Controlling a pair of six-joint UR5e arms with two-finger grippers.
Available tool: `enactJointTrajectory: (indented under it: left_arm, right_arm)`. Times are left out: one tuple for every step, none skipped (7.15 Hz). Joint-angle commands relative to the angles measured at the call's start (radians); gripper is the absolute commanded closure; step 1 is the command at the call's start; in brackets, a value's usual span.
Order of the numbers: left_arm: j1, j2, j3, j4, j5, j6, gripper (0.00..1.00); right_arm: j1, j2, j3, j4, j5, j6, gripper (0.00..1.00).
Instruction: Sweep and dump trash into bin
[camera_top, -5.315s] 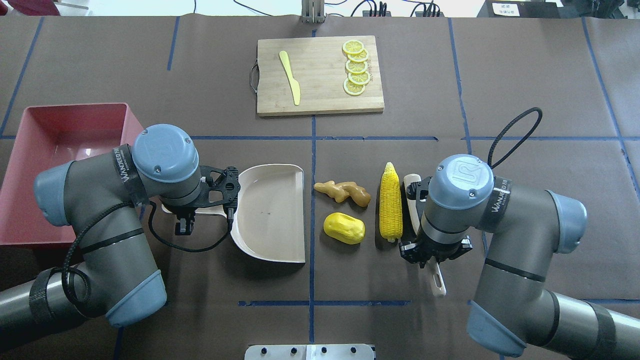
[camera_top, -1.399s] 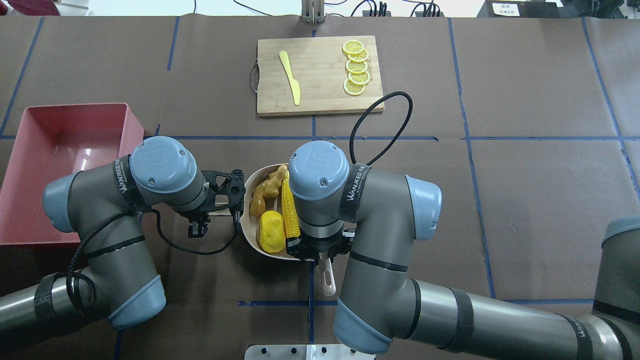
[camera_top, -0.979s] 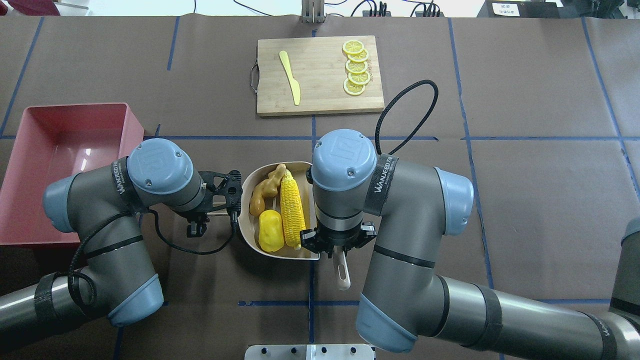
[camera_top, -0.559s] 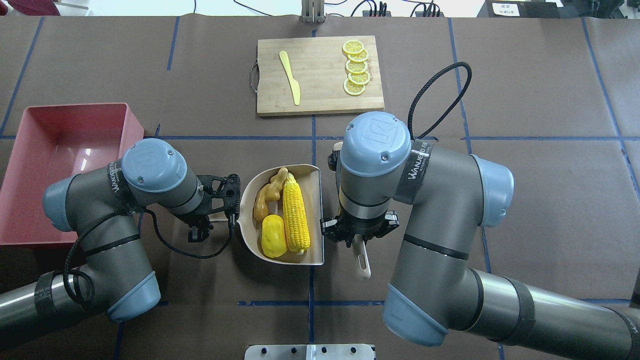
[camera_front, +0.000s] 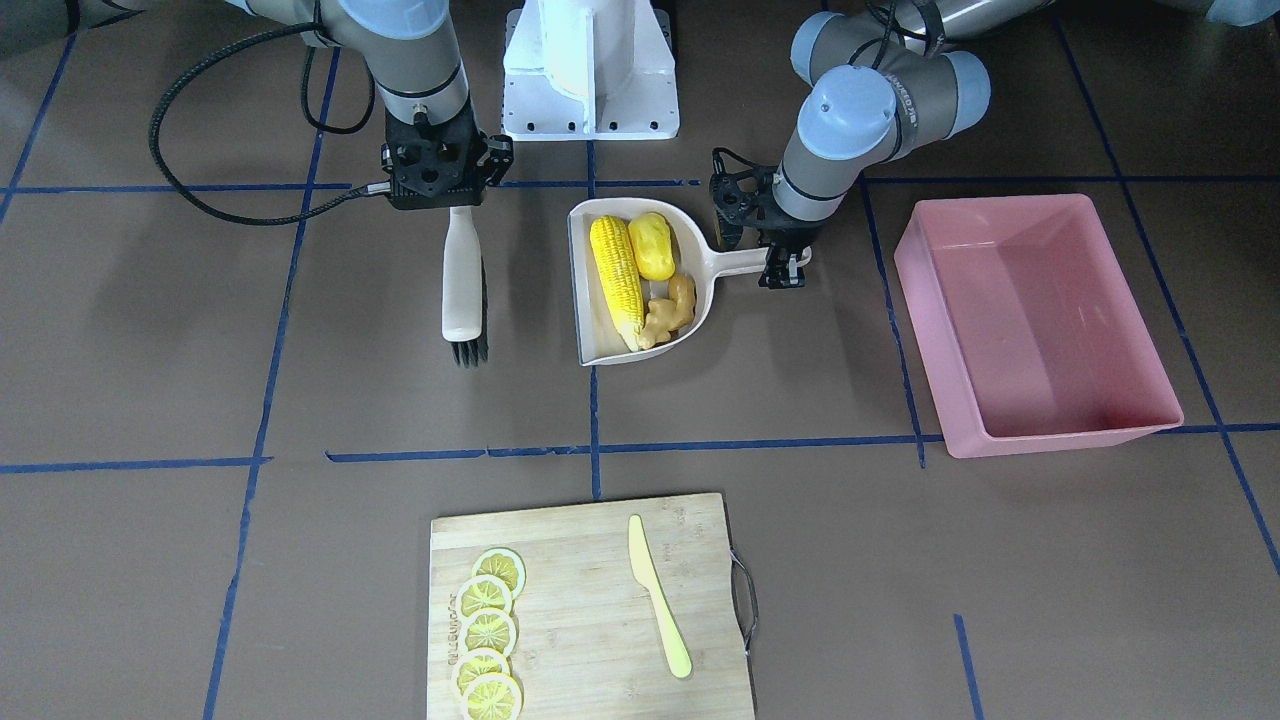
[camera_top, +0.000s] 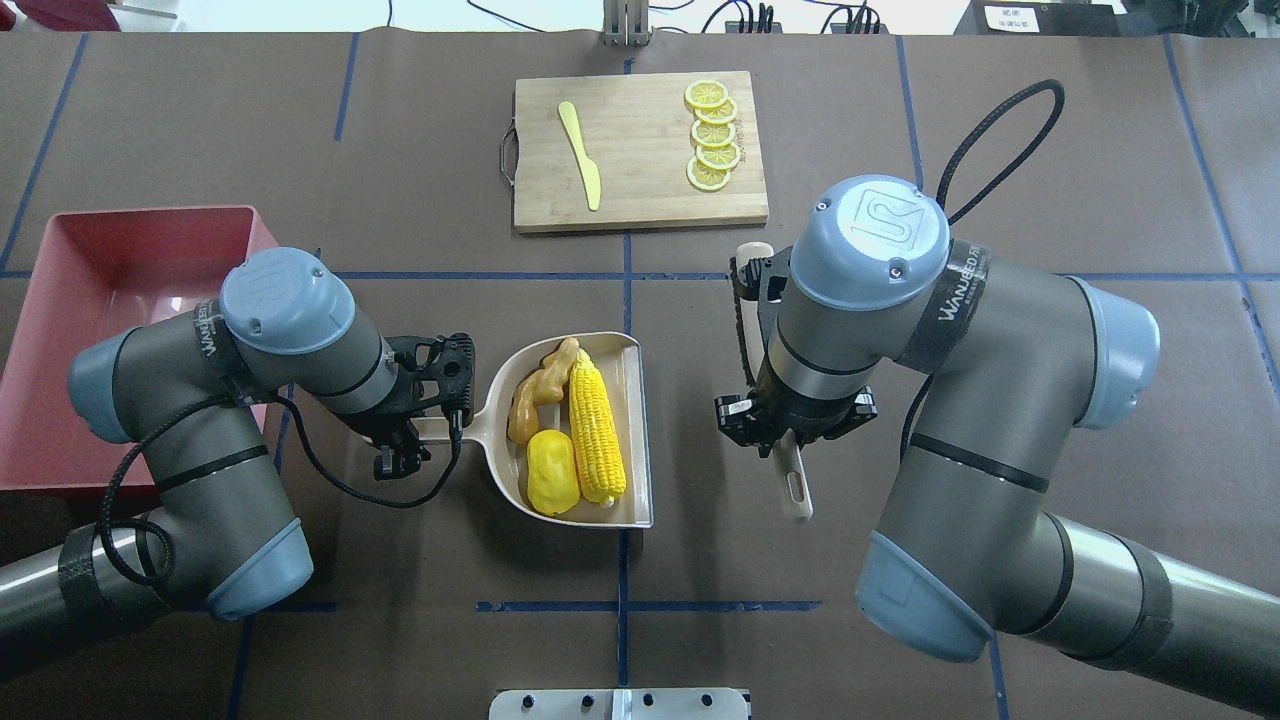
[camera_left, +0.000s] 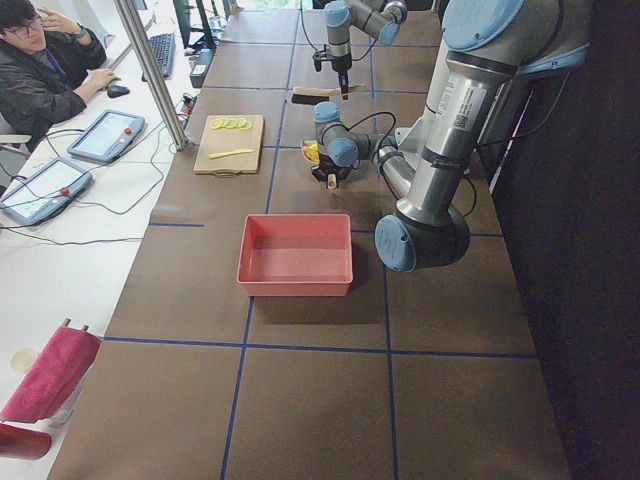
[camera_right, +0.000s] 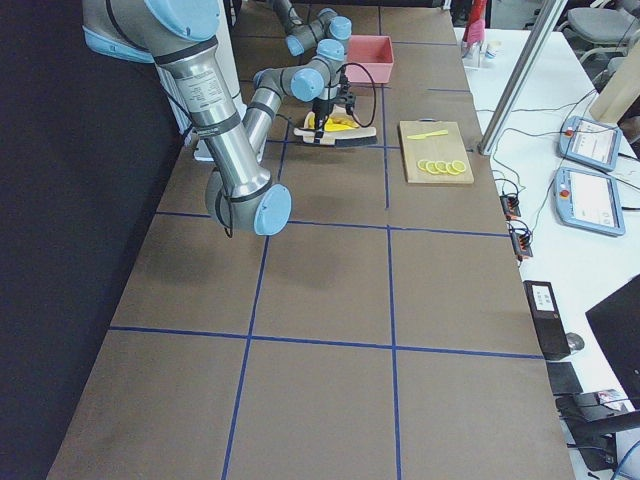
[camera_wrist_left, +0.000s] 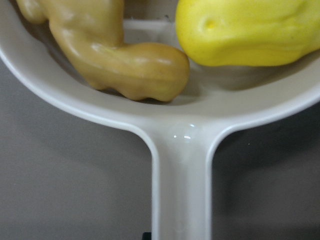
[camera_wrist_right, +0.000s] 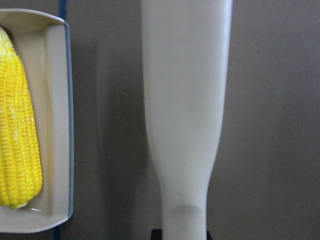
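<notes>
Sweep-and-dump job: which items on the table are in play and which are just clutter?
In play: corn cob, yellow lump and ginger root, all in the dustpan held by the left gripper; brush in the right gripper; pink bin, empty.
Lying about: cutting board, with the pale yellow knife and lemon slices on it.

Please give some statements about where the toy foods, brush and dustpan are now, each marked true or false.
1. The corn cob, ginger root and yellow lump all lie in the dustpan. True.
2. The bin holds the corn cob. False: it lies in the dustpan.
3. The right gripper holds the brush. True.
4. The left gripper holds the knife. False: it grips the dustpan's handle; the knife lies on the cutting board.
5. The brush touches the dustpan. False: they are apart.
</notes>
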Motion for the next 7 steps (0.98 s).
enactJointTrajectory:
  left_arm:
    - [-0.027,0.03,0.007,-0.072,-0.069,0.001,1.0]
    - [-0.033,0.05,0.027,-0.133,-0.089,0.001,1.0]
    - [-0.039,0.06,0.065,-0.208,-0.121,0.0,1.0]
    - [-0.044,0.065,0.093,-0.262,-0.137,-0.002,1.0]
    - [-0.053,0.067,0.095,-0.267,-0.167,-0.002,1.0]
    - [-0.062,0.067,0.095,-0.277,-0.194,0.0,1.0]
    - [-0.072,0.067,0.095,-0.286,-0.214,0.0,1.0]
  right_arm:
    - [0.021,-0.011,0.005,-0.001,0.0,-0.015,1.0]
    - [0.024,-0.011,0.007,-0.001,0.0,-0.015,1.0]
    - [0.023,-0.011,0.01,-0.001,0.0,-0.015,1.0]
    - [0.023,-0.009,0.011,-0.016,0.0,-0.015,1.0]
    - [0.023,-0.008,0.021,-0.032,0.0,-0.015,1.0]
    - [0.023,-0.009,0.021,-0.032,0.0,-0.015,1.0]
    - [0.023,-0.008,0.022,-0.032,0.0,-0.015,1.0]
